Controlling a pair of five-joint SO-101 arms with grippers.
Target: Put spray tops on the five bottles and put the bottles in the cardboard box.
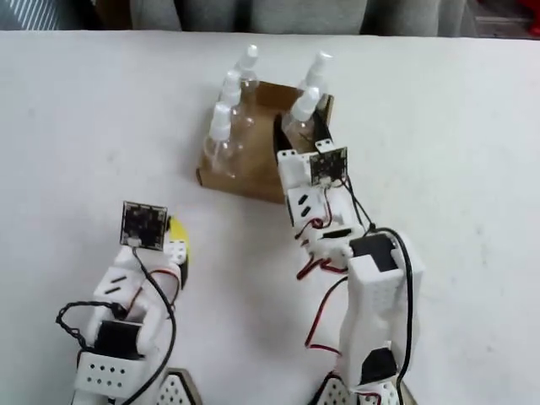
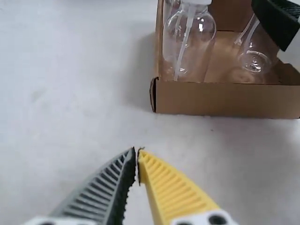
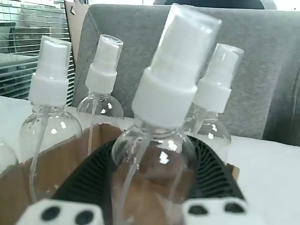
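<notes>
The cardboard box stands mid-table with several clear bottles in it, each with a white spray top. My right gripper is over the box's right side, shut on one bottle that stands upright inside the box. In the right wrist view that bottle sits between black fingers, with three other capped bottles behind it. My left gripper rests low at the lower left, away from the box. It is shut, grey and yellow fingertips touching, holding nothing, facing the box.
The white table lies bare around the box on all sides. Grey chair backs stand beyond the table's far edge. The right arm's red and black cables hang beside its body.
</notes>
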